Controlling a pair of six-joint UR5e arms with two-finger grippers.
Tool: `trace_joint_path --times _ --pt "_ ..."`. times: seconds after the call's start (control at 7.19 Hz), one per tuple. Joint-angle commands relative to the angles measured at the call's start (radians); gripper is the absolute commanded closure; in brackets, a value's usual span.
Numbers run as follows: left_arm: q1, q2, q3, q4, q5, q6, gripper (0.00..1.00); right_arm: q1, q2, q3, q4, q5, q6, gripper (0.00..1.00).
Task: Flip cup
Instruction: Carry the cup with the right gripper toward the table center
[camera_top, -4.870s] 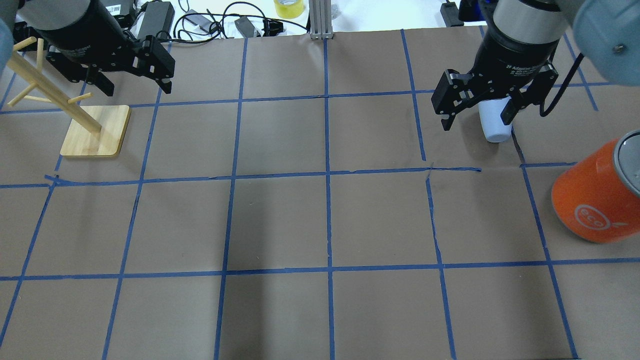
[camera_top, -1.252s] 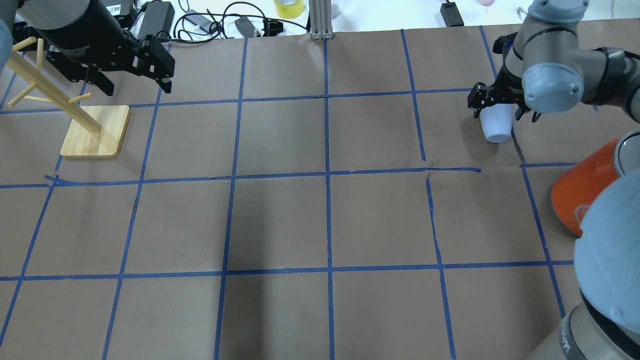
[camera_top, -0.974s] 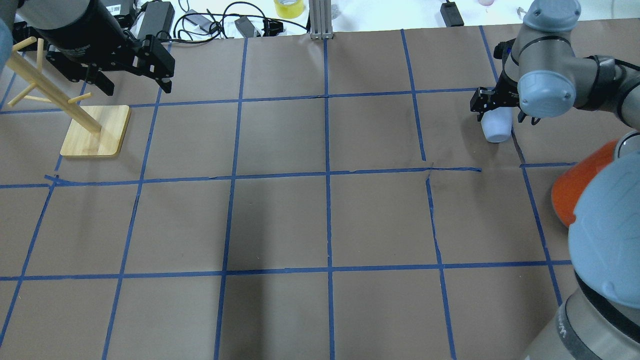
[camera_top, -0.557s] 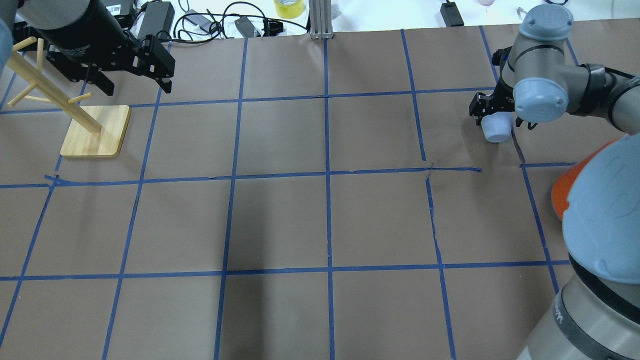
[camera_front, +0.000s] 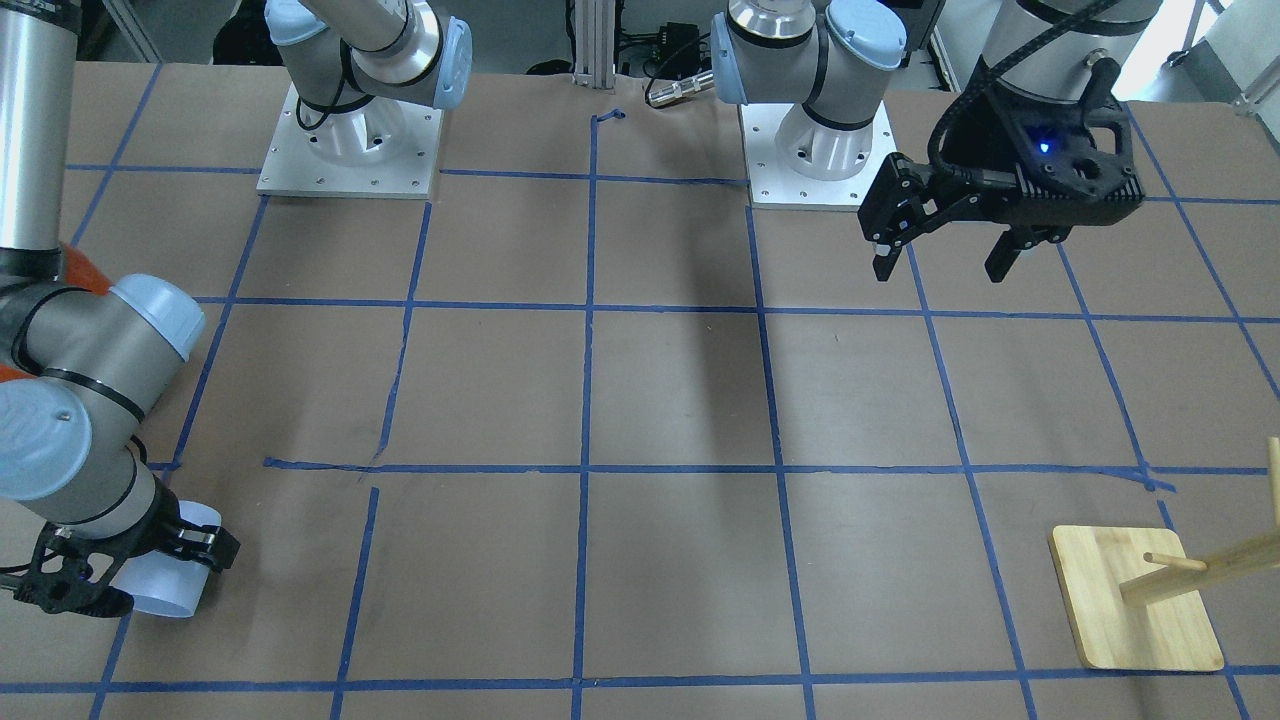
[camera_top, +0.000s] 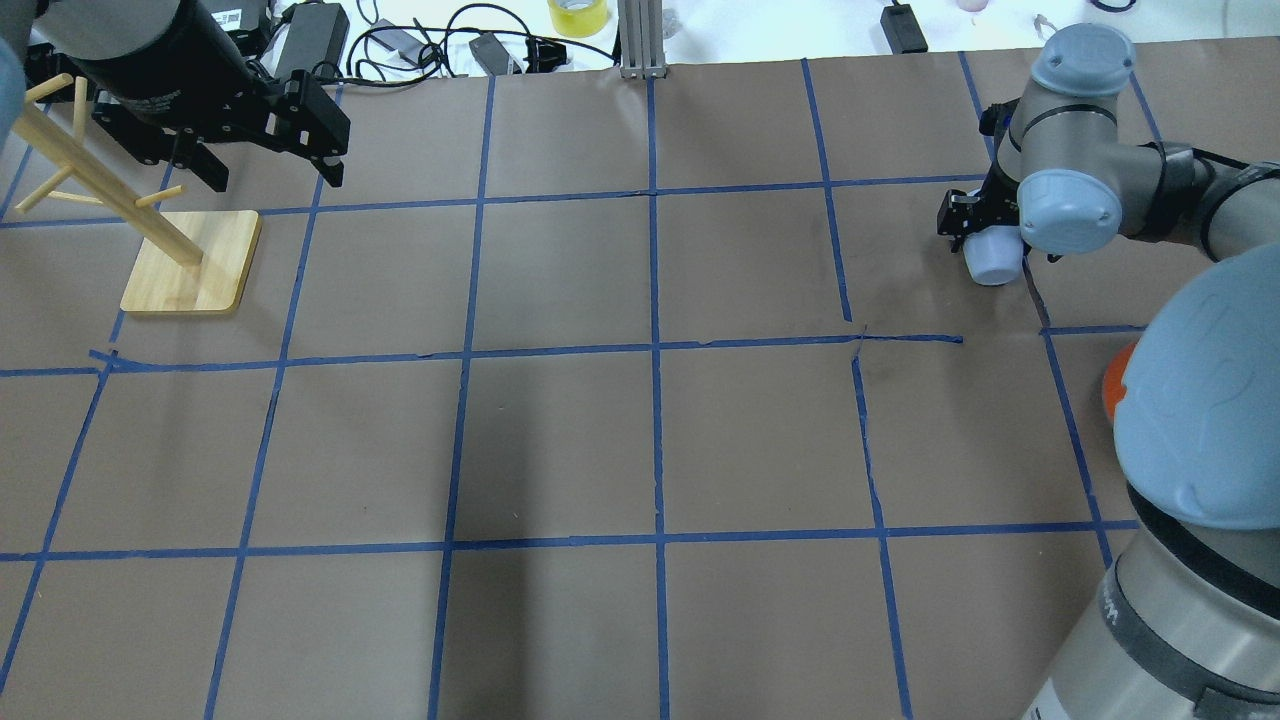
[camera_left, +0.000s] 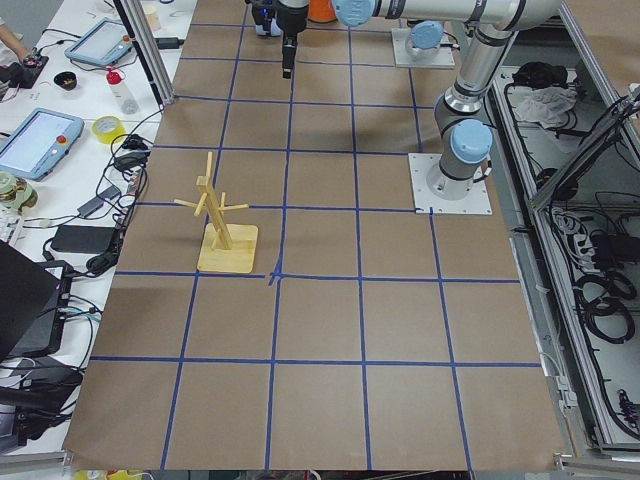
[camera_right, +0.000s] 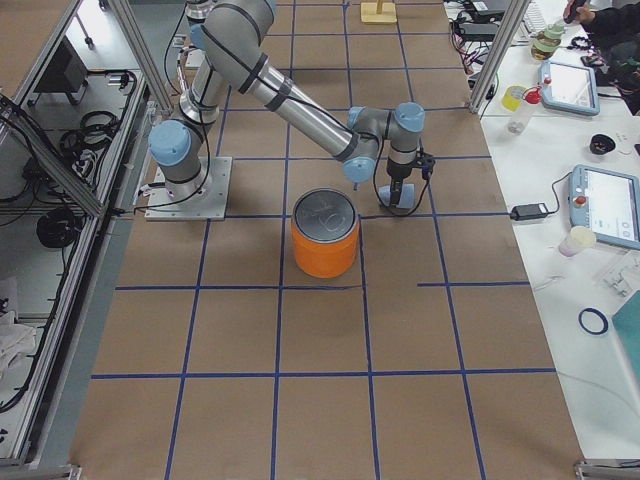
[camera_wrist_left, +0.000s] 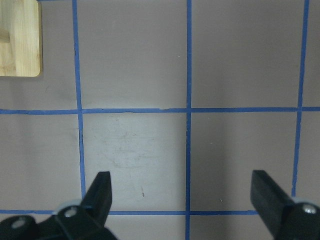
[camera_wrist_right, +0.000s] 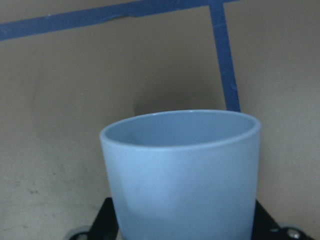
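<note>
The pale blue cup is at the table's far right, between the fingers of my right gripper. The front view shows the cup tilted over on the table, with the right gripper starting to close on its sides. In the right wrist view the cup fills the lower middle, its open rim pointing away, and a black finger is on each side. My left gripper hangs open and empty at the far left; it also shows in the left wrist view.
A big orange can stands in front and to the right of the cup, mostly hidden by my right arm in the overhead view. A wooden peg stand stands to one side of the left gripper. Cables and a tape roll lie beyond the far edge.
My right arm has come down around the cup. Its elbow now covers most of the orange can. The left arm has not moved.
</note>
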Motion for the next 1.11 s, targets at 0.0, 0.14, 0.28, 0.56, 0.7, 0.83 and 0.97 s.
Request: trace_joint_path --times 0.0,0.14,0.28,0.56,0.7,0.83,0.97 --pt "0.0 0.0 -0.001 0.0 0.0 0.0 0.0 0.0 -0.016 -0.016 -0.005 0.04 -0.049 0.72" --pt "0.0 0.0 0.001 0.0 0.0 0.0 0.0 0.0 -0.05 -0.016 -0.007 0.112 -0.136 0.73" --pt "0.0 0.0 -0.001 0.0 0.0 0.002 0.0 0.015 -0.077 -0.016 0.005 0.146 -0.2 0.74" --pt "0.0 0.0 0.001 0.0 0.0 0.002 0.0 0.19 -0.099 -0.03 -0.016 0.171 -0.216 0.74" --pt "0.0 0.0 0.001 0.0 0.0 0.002 0.0 0.286 -0.088 -0.056 -0.007 0.161 -0.224 0.74" --pt "0.0 0.0 0.001 0.0 0.0 0.0 0.0 0.36 -0.093 -0.065 -0.011 0.139 -0.263 0.74" --pt "0.0 0.0 0.001 0.0 0.0 0.002 0.0 0.433 -0.078 -0.064 -0.018 0.11 -0.317 0.74"
